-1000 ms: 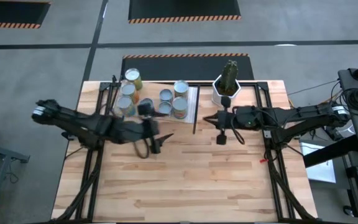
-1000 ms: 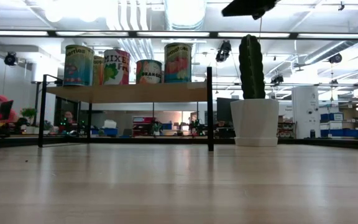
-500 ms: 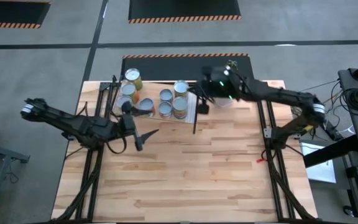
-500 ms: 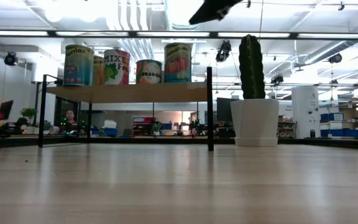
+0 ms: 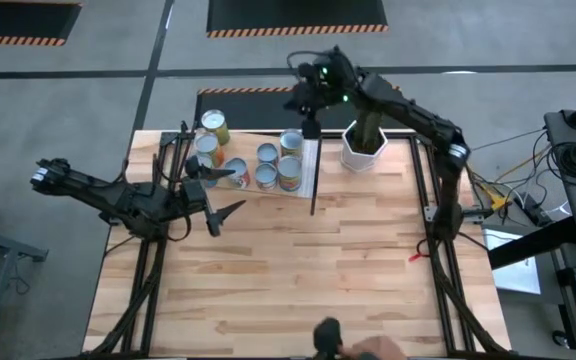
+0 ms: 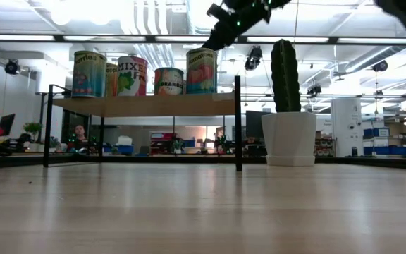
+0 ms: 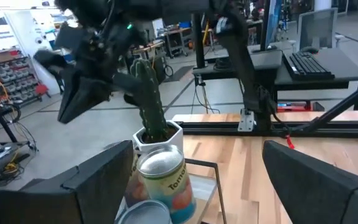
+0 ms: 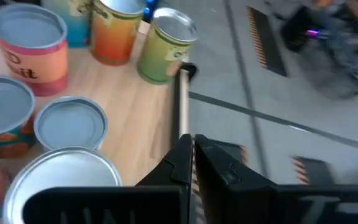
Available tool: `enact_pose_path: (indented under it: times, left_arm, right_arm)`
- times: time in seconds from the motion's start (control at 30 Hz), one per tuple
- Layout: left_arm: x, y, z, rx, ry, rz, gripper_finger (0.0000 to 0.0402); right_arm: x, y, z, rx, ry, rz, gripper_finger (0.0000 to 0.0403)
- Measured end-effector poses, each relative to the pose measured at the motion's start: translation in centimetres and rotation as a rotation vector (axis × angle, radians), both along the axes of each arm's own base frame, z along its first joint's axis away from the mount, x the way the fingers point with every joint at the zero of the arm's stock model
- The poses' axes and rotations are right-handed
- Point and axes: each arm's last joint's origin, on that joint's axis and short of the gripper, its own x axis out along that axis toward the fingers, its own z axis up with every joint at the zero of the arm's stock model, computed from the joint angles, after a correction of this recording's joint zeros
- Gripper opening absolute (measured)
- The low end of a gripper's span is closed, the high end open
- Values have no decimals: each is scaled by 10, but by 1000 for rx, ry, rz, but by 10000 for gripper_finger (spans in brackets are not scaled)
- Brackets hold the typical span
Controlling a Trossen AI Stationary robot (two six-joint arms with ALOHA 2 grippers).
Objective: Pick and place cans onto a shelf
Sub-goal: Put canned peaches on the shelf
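Hovering high above the far edge of the surface (image 5: 298, 290), the right pincer (image 5: 310, 124) has its two fingers together and holds nothing; the right wrist view shows them closed to a thin line. The cans (image 5: 258, 160) all stand upright on the shelf (image 5: 309, 165) at the far left part of the surface, their long axes vertical and their silver tops facing up. The nearest can (image 5: 291, 142) lies just below the right pincer, a little toward the near side, so I judge that a grasp would need the fingers to open first and then come straight down. The right arm is raised and bent over the cactus pot (image 5: 360, 152). The left pincer (image 5: 220, 195) waits high beside the shelf, on its near side, with its fingers spread apart and empty. No can is visible on the bare surface, so the task looks nearly complete.
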Motion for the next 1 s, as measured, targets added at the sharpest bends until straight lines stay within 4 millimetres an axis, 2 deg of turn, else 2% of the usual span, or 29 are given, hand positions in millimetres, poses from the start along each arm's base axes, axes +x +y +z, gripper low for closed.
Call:
enact_pose_path:
  times: [0.2,0.37,0.57,1.0]
  left_arm:
    - [-3,1,2,14,-2,0,339]
    - [-3,1,2,18,0,1,339]
    - [-4,2,2,20,0,26,339]
    - [-4,3,2,21,1,61,339]
  right_arm:
    - [1,-48,-22,143,-31,107,9]
    - [8,-69,-46,200,-10,118,9]
    - [9,-67,-58,219,45,177,9]
    - [4,-51,-57,301,106,229,9]
